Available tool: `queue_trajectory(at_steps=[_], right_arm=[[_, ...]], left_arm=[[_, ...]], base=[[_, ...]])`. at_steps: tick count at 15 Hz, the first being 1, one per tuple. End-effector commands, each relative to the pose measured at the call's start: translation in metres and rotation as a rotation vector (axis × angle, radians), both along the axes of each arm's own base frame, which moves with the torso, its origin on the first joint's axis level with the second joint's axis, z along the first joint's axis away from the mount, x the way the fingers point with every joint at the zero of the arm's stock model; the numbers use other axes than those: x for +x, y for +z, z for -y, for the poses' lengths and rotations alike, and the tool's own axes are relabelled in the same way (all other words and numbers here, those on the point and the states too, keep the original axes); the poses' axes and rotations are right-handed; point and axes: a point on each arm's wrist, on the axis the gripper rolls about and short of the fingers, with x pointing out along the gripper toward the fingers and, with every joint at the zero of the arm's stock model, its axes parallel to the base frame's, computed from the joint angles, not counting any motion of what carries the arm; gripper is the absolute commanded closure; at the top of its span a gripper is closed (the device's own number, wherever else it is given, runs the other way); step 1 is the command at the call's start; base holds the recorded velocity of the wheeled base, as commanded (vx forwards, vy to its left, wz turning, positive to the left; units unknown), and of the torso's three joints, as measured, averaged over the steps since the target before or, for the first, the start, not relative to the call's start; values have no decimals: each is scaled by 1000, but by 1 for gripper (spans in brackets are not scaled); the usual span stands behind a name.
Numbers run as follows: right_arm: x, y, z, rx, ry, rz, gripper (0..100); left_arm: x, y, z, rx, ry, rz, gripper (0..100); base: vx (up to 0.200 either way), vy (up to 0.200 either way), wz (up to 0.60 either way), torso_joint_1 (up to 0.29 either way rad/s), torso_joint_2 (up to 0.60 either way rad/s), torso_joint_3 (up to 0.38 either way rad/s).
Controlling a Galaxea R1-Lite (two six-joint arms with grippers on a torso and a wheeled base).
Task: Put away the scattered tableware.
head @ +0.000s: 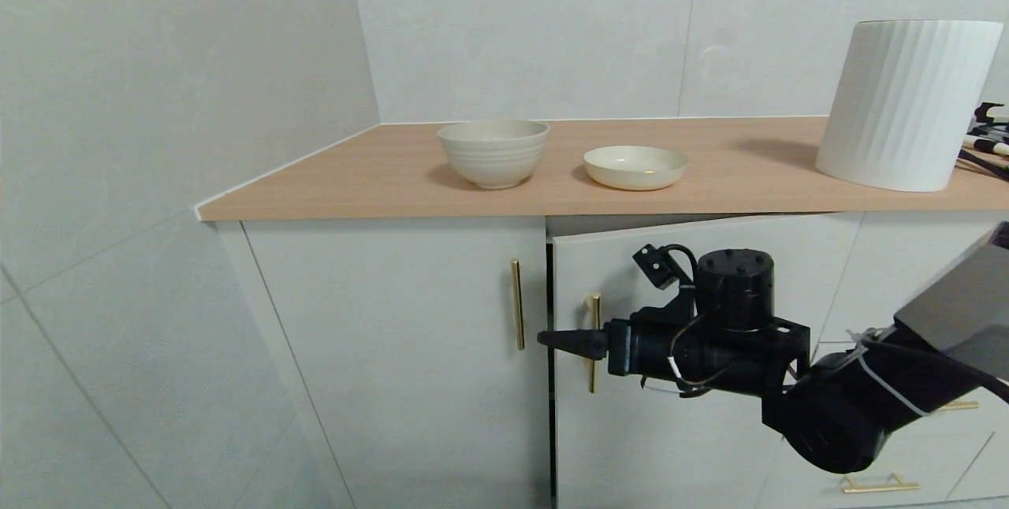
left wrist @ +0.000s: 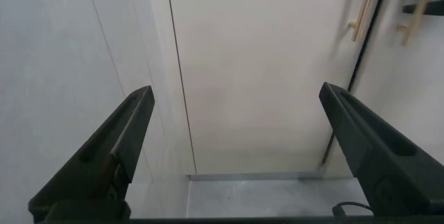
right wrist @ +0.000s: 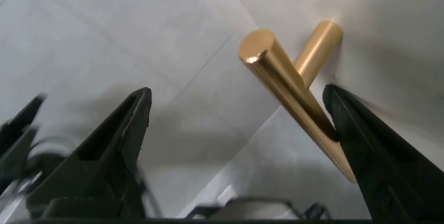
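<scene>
Head view: a wooden countertop (head: 749, 162) over white cabinets holds one deep cream bowl (head: 494, 150) and one shallow cream dish (head: 634, 166). They stand near each other but apart, the bowl on the robot's left. Both sit upright with their mouths open to the ceiling. One tall white ribbed container (head: 906, 103) stands farther right, with a few dark utensils (head: 989, 146) behind it at the edge.

Below are two cabinet doors, each with one upright gold bar handle. The left door (head: 394, 351) is closed and carries the left handle (head: 517, 304). The right door (head: 631, 430) stands slightly ajar.

The right gripper (head: 552, 338) is level with the right handle (head: 593, 343), well below the bowl and dish. In the right wrist view its fingers (right wrist: 121, 137) are spread, with the gold bar (right wrist: 298, 106) between them, close to one finger, its long axis diagonal. Whether that finger touches it is unclear.

The left gripper (left wrist: 236, 92) faces the left door low down, its fingers (left wrist: 118, 141) spread wide and holding nothing.
</scene>
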Motion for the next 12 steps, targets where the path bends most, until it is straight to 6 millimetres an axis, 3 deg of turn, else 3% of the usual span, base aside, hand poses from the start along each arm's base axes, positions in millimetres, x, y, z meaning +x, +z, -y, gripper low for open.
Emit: queue_trajectory(at_steps=[1,5,12], right_arm=[[-17,13,9,18,33,11,0],[-42,13,14,32,107,23,0],[-50,15,12,36,144,26,0]], left_arm=[[0,0,0,0,-1,-1,0],[0,0,0,0,-1,-1,0],[0,0,0,2,-1,4,0]], base=[[0,0,0,0,0,0],[0,0,0,0,0,0],[0,0,0,0,0,0]])
